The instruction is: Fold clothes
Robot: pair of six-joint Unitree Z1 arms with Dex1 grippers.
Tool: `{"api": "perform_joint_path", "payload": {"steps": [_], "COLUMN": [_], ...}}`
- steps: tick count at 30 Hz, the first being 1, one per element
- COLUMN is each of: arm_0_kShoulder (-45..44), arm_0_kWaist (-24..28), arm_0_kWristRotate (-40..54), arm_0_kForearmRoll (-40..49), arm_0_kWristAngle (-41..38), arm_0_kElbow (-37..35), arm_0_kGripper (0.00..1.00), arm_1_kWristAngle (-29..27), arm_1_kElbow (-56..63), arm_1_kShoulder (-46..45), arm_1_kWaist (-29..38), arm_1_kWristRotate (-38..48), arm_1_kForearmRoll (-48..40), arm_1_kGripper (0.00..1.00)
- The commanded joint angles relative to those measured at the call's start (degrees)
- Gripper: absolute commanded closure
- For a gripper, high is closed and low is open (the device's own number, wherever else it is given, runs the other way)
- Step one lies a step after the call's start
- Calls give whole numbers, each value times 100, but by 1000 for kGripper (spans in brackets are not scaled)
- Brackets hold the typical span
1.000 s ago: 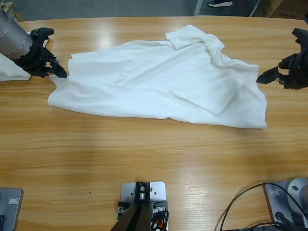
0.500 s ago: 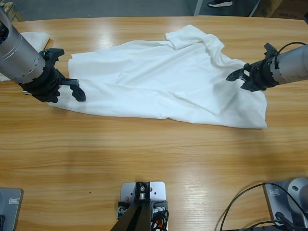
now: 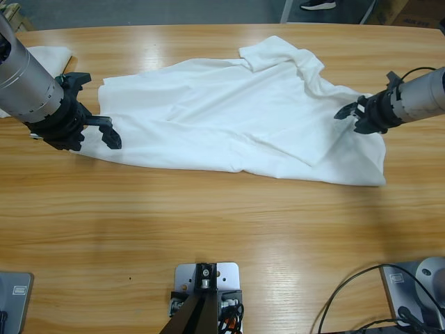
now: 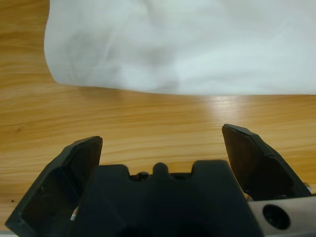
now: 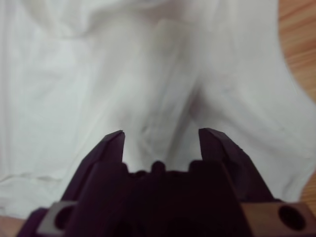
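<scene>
The clothes are a large white T-shirt (image 3: pixel 236 118) lying crumpled and partly spread across the middle of the table, with a sleeve folded over at its far side. My left gripper (image 3: pixel 94 104) is at the shirt's left edge, open wide. In the left wrist view the left gripper (image 4: pixel 163 138) has bare wood between its jaws and the T-shirt's hem (image 4: pixel 187 49) just ahead. My right gripper (image 3: pixel 348 111) hovers open over the shirt's right edge. The right wrist view shows the right gripper (image 5: pixel 162 132) above wrinkled white T-shirt fabric (image 5: pixel 98 74), holding nothing.
A second white cloth (image 3: pixel 49 54) lies at the far left behind the left arm. A black cable (image 3: pixel 354 285) loops at the near right corner. The near half of the wooden table (image 3: pixel 222 223) is bare. A person's shoe (image 3: pixel 318 5) shows beyond the far edge.
The left gripper has swung from the far-left edge down to the shirt's near-left corner. The right gripper came in over the shirt's right edge, then drew back slightly.
</scene>
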Motion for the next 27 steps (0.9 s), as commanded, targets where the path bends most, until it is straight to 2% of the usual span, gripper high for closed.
{"api": "perform_joint_path", "payload": {"steps": [1, 12, 15, 19, 21, 23, 24, 25, 27], "arm_0_kShoulder": [296, 323, 332, 363, 370, 369, 374, 381, 397], "arm_0_kWaist": [-39, -39, -39, -47, -49, -51, -53, -49, -53], "arm_0_kWristRotate": [-132, -150, -159, -167, -167, -159, -150, -150, -141], "arm_0_kForearmRoll": [78, 95, 95, 95, 95, 95, 95, 95, 104], "arm_0_kWristAngle": [-88, -88, -88, -88, -88, -88, -88, -88, -88], "arm_0_kElbow": [-4, 21, 5, 28, 40, 33, 33, 40, 47], "arm_0_kGripper": [41, 41, 41, 41, 41, 41, 41, 41, 41], "arm_1_kWristAngle": [226, 289, 362, 360, 360, 342, 346, 333, 284], "arm_1_kElbow": [59, 37, -16, -9, -18, -27, -27, -20, -20], "arm_1_kShoulder": [423, 630, 593, 540, 546, 595, 623, 630, 600], "arm_1_kWaist": [-263, -263, -263, -263, -263, -263, -263, -263, -263], "arm_1_kWristRotate": [-131, -215, -321, -446, -479, -586, -625, -685, -813], "arm_1_kForearmRoll": [-255, -526, -549, -549, -549, -549, -549, -552, -542], "arm_1_kGripper": [395, 420, 518, 727, 757, 876, 899, 987, 1000]}}
